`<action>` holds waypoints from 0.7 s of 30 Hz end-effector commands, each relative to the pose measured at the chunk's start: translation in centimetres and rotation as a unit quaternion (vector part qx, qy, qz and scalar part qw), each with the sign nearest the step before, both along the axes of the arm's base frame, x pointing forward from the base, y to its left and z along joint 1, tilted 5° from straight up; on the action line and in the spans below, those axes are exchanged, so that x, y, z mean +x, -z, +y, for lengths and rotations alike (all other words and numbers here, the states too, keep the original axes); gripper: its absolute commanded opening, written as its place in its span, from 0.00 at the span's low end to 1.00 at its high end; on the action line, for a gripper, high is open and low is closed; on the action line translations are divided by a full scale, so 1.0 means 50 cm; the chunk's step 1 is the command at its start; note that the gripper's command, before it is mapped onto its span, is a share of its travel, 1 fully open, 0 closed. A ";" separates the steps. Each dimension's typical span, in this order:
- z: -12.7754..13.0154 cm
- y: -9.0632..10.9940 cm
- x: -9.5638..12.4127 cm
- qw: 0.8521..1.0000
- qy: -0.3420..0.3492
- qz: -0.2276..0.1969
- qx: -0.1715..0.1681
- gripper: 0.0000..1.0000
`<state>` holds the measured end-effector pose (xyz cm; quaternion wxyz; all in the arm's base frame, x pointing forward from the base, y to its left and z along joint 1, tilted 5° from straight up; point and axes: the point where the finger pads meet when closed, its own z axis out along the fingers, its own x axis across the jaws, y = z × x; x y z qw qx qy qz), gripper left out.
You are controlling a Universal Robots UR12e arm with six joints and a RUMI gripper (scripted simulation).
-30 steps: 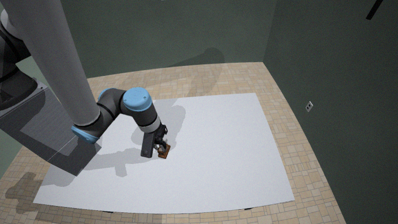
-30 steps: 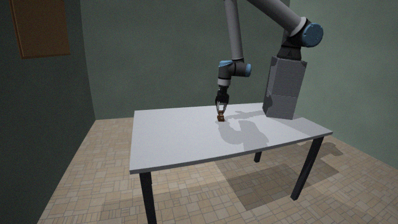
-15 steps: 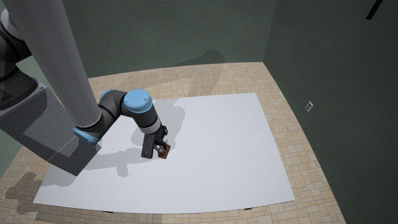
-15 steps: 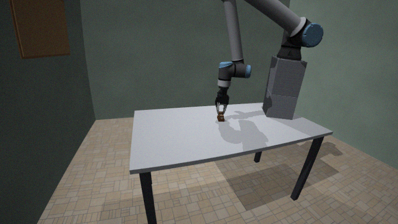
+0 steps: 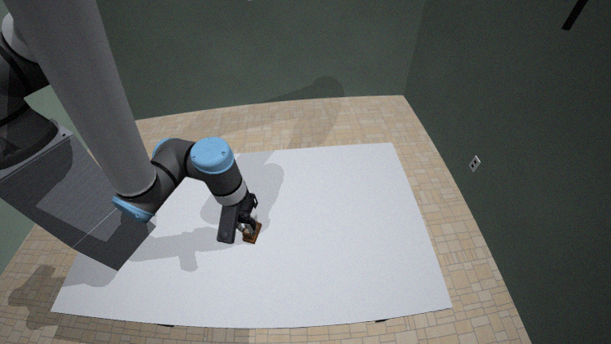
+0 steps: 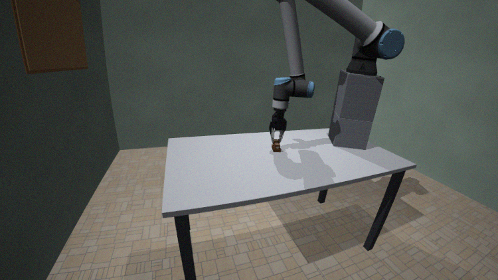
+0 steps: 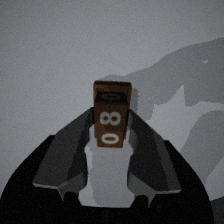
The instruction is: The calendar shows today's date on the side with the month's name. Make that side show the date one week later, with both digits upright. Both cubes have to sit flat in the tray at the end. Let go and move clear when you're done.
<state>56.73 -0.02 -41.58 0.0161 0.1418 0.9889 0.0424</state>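
Pincer (image 7: 111,131) clamped on cube (image 7: 110,127) btwn its fingers, just above tray (image 7: 112,91).

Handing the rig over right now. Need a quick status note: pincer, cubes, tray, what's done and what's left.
Pincer: shut on a brown digit cube, pointing down over the calendar tray near the middle of the white table.
Cube: the wrist view shows an 8 and a 0 on faces turned toward the camera. I cannot tell whether it is seated in the tray or raised above it.
Second cube: not clearly visible.
Month side and current date: unreadable from these views.
Left: set the new date, both cubes flat, digits upright.
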 end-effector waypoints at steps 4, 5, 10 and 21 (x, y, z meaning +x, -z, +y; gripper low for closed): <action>0.001 0.000 0.003 1.000 -0.001 -0.001 0.000 0.11; 0.001 0.000 0.003 1.000 -0.001 -0.001 0.000 0.11; 0.001 0.000 0.003 1.000 -0.001 -0.001 0.000 0.11; 0.002 0.000 0.000 1.000 -0.001 -0.001 0.000 0.11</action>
